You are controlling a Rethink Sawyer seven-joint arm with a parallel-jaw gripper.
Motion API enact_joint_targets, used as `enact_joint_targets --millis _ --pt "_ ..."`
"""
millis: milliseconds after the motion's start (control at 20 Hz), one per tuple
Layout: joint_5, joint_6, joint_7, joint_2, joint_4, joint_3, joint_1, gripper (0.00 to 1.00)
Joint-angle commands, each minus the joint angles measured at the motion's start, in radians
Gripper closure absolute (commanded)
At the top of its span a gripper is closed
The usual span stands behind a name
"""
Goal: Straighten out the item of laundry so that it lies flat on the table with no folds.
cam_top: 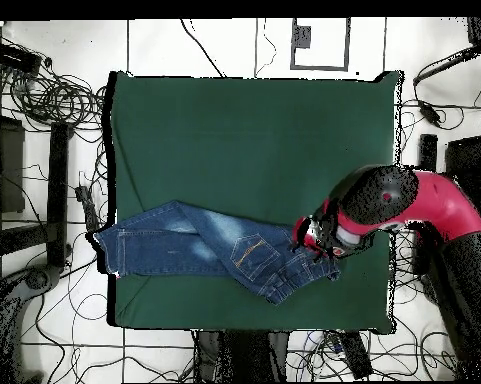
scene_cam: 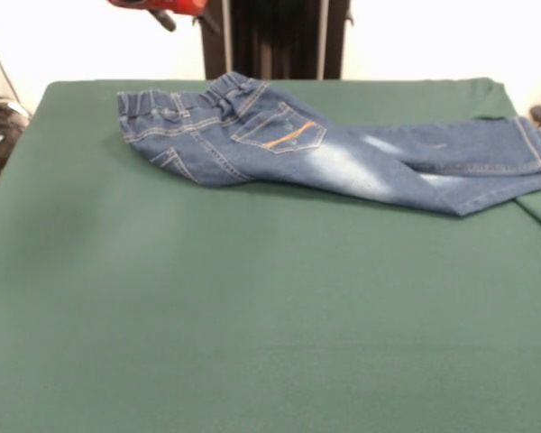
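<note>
From my remote station I count one pair of jeans (scene_cam: 343,149) with two legs and one stitched back pocket (scene_cam: 281,132) showing; one green table (scene_cam: 252,325) beneath it; one red and black robot arm (cam_top: 424,205) reaching over the table edge; many loose cables (cam_top: 54,95) on the floor, too tangled to number.

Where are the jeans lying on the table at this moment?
In the front view the jeans lie along the far part of the green table, waist at the left, cuffs reaching the right edge. In the overhead view the gripper is over the waist end.
</note>
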Motion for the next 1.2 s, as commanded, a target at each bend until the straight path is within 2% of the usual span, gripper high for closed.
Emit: enact_joint_targets --millis 50,350,750,900,950,1100,1150,1200 --pt "0.021 -0.306 0.315 -0.157 0.280 -0.070 0.098 0.00" --pt "0.021 -0.464 0.446 -0.260 0.346 -0.228 0.202 0.00" --pt "-0.051 -0.672 0.455 -0.298 0.386 -0.377 0.321 0.00" --pt "-0.050 -0.706 0.531 -0.280 0.365 -0.453 0.388 0.00" --pt "-0.015 -0.683 0.543 -0.260 0.352 -0.473 0.400 0.00" --pt "0.020 -0.693 0.536 -0.231 0.328 -0.521 0.437 0.00" --pt "0.014 -0.708 0.599 -0.238 0.320 -0.563 0.478 0.00" --pt "0.026 -0.718 0.615 -0.235 0.318 -0.581 0.493 0.00"
